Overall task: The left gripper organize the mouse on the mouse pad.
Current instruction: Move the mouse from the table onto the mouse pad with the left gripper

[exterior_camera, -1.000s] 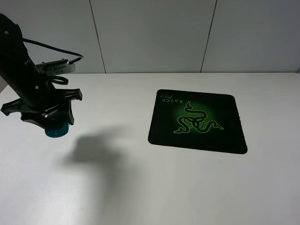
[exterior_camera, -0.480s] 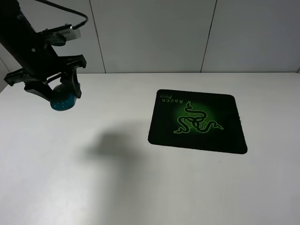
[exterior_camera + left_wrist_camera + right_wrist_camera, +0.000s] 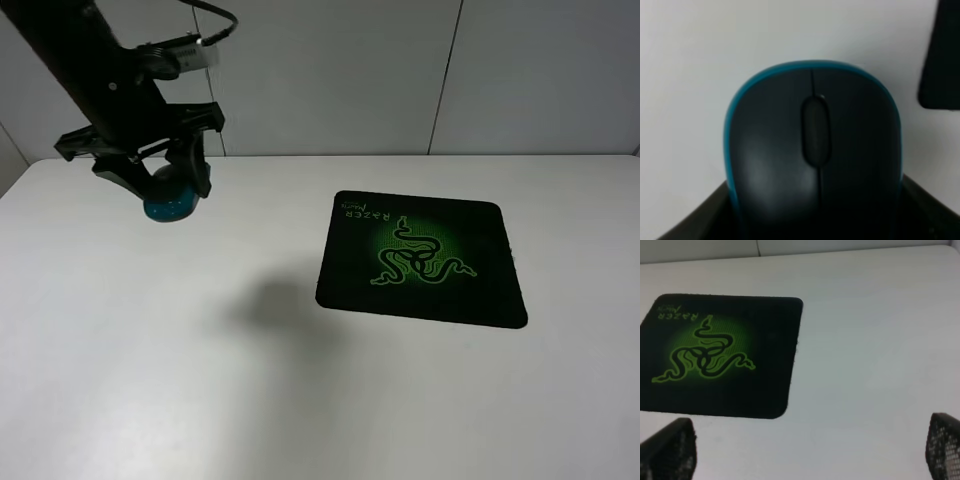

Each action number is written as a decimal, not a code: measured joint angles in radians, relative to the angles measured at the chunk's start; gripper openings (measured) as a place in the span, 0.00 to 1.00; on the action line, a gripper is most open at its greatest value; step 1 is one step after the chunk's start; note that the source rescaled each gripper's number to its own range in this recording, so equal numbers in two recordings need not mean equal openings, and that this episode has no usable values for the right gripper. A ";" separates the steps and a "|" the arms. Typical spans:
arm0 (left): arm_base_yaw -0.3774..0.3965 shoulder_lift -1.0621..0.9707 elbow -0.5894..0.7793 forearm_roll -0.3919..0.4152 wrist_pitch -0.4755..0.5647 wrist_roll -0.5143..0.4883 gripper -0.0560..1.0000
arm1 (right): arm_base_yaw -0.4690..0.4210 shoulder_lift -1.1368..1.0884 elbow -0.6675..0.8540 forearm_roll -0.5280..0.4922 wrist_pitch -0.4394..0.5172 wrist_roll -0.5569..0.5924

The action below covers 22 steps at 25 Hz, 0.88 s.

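The white table [image 3: 150,380] is bare over its whole left half and along its near edge. A soft shadow [image 3: 290,305] falls on that bare surface, just off the left edge of the mouse pad [image 3: 420,258].

The black mouse pad lies flat, right of the table's middle. A strip of bare white separates it from the far edge, and a wider band lies between it and the right edge. It sits slightly askew to the table's edges. The green snake emblem [image 3: 418,260] is in its centre, and the green lettering [image 3: 366,214] is near its far left corner.

The left gripper [image 3: 165,180] hangs toward the table's far left corner, well apart from the pad, with open table all the way between them. Its black fingers [image 3: 199,172] are closed onto the mouse [image 3: 167,208], one on each side. The teal base of the mouse shows below them. The shadow lies well away from the mouse on the table, so the mouse is held up in the air rather than resting on the surface.

In the left wrist view the dark grey top of the mouse [image 3: 815,150] fills the frame with the scroll wheel [image 3: 815,131] in the middle. A corner of the mouse pad [image 3: 942,60] shows past it.

The right gripper [image 3: 807,445] stands wide open with nothing between its mesh-faced fingers [image 3: 670,450]. It looks over the bare table on the pad's [image 3: 720,355] right and near sides.
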 joint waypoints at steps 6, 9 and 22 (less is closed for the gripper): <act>-0.104 0.142 -0.165 0.014 0.062 0.001 0.05 | 0.000 0.000 0.000 0.000 0.000 0.000; -0.150 0.217 -0.260 0.017 0.089 0.002 0.05 | 0.000 0.000 0.000 0.000 0.000 0.000; -0.332 0.537 -0.652 0.018 0.155 0.071 0.05 | 0.000 0.000 0.000 0.000 0.000 0.000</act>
